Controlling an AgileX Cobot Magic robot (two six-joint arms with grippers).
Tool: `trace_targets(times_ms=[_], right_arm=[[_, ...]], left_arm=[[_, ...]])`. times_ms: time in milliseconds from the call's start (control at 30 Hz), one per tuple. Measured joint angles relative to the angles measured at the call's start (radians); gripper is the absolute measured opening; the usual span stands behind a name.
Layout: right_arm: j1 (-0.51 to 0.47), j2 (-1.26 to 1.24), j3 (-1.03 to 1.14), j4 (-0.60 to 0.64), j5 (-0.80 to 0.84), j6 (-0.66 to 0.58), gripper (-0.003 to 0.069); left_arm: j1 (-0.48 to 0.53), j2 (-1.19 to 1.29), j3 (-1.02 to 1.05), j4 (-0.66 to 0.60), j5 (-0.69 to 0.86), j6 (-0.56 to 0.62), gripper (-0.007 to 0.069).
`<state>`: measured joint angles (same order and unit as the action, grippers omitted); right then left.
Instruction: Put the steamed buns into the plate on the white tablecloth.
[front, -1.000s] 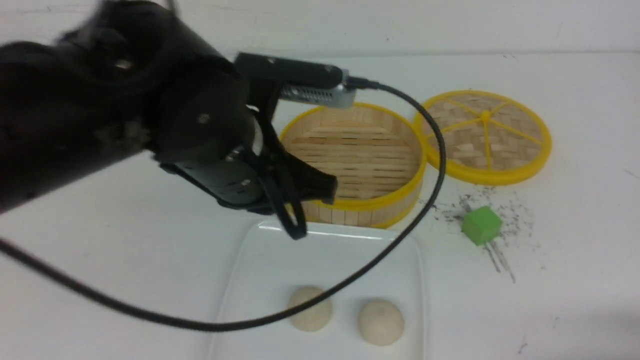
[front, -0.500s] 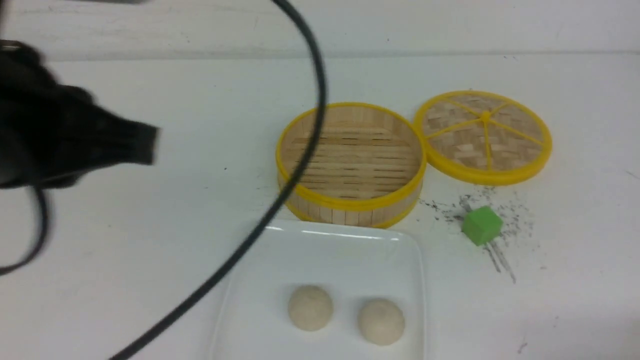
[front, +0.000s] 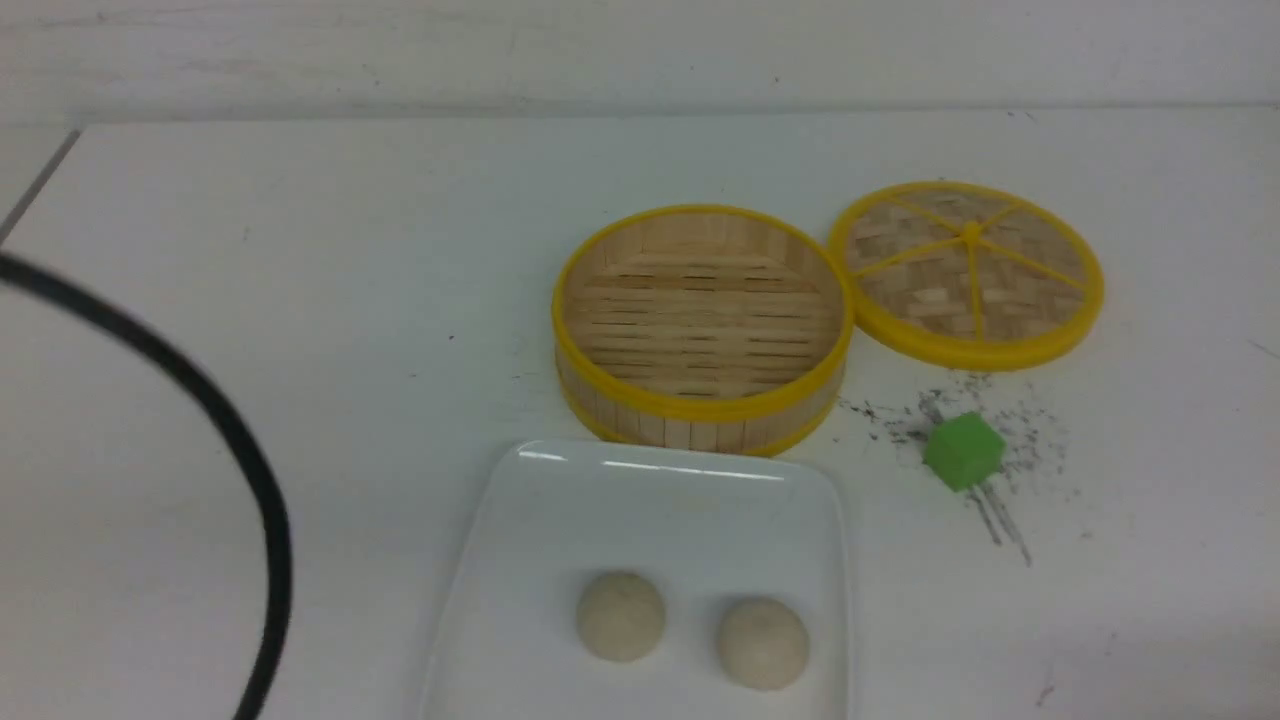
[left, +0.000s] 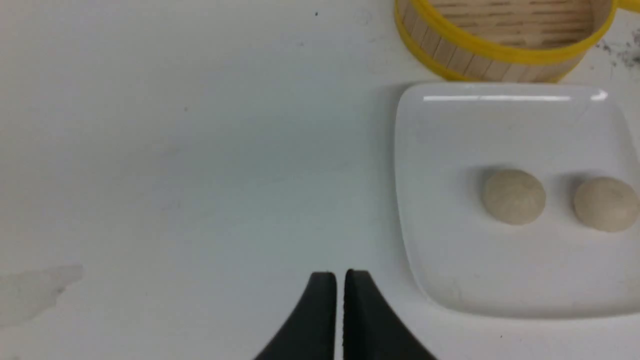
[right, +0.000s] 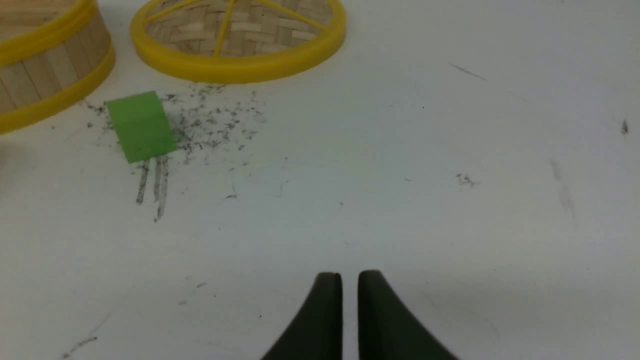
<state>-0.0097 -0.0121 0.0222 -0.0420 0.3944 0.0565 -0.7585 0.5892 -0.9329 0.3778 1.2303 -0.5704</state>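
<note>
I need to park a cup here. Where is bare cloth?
Bare: white tablecloth left of the steamer and plate. Crowded: lid touches the steamer, green cube close below; steamed buns fill the plate.

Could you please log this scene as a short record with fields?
buns: two steamed buns side by side in the plate
steamer: steamer basket empty, just behind plate
lid: lid off, flat beside basket
other: green cube among black specks
left gripper: shut, empty
right gripper: nearly shut, empty

The left arm has left the front view; only its cable (front: 250, 470) remains.
</note>
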Motion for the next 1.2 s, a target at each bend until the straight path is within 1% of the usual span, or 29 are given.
trace_targets(times_ms=[100,167,233,267,433,467,533,600,700,867,1133,1200], right_arm=[[0.0,0.0,-0.002,0.0,0.004,-0.029,0.0078],[0.0,0.0,-0.002,0.0,0.004,-0.033,0.008],[0.0,0.0,-0.002,0.0,0.004,-0.033,0.0081],[0.0,0.0,-0.002,0.0,0.005,-0.033,0.0083],[0.0,0.0,-0.002,0.0,0.005,-0.033,0.0089],[0.0,0.0,-0.002,0.0,0.006,-0.033,0.009],[0.0,0.0,-0.002,0.0,0.006,-0.033,0.0094],[0.0,0.0,-0.002,0.0,0.006,-0.036,0.0097],[0.0,0.0,-0.002,0.0,0.006,-0.039,0.01],[0.0,0.0,-0.002,0.0,0.006,-0.04,0.0101],[-0.002,0.0,-0.002,0.0,0.006,-0.04,0.011],[-0.002,0.0,-0.002,0.0,0.006,-0.04,0.0112]], left_arm=[[0.0,-0.073,0.126,-0.021,-0.063,-0.038,0.005],[0.0,-0.114,0.211,-0.04,-0.151,-0.047,0.0034],[0.0,-0.128,0.254,-0.05,-0.199,-0.049,0.0024],[0.0,-0.141,0.32,-0.062,-0.287,-0.051,0.0012],[0.0,-0.139,0.465,-0.057,-0.588,-0.093,0.0008],[0.0,-0.131,0.494,-0.041,-0.689,-0.106,0.0008],[0.0,-0.119,0.515,-0.02,-0.798,-0.117,0.0008],[0.0,-0.111,0.522,-0.007,-0.872,-0.122,0.0008],[0.0,-0.109,0.523,-0.001,-0.914,-0.125,0.0008],[0.0,-0.109,0.523,0.001,-0.916,-0.127,0.0012],[0.0,-0.109,0.524,0.002,-0.862,-0.127,0.002],[0.001,-0.109,0.531,0.002,-0.858,-0.11,0.002]])
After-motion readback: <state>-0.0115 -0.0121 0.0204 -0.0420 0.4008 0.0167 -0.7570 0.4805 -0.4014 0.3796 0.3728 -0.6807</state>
